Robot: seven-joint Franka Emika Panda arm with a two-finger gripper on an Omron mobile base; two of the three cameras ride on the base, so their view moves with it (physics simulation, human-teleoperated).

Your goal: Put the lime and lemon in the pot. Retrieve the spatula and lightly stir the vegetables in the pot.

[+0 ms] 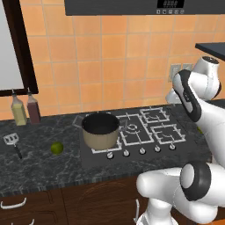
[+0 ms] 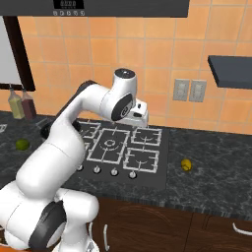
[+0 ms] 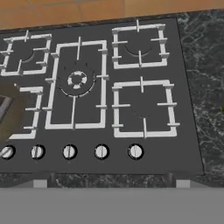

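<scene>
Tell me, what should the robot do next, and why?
Probably swing the open pincer toward the lemon on the counter right of the stove and go down over it. The pot looks empty, and the lime lies farther off, left of the pot.

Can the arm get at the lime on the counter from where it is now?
Probably yes: the lime lies in the open on the counter left of the pot, nothing over it, though the arm must swing left past the pot.

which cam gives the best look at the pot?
Left base view: the pot sits whole and unobstructed on the stove's front left burner, dark inside visible. Hand view catches a blurred sliver at its left edge. In the right base view the arm covers that spot.
</scene>
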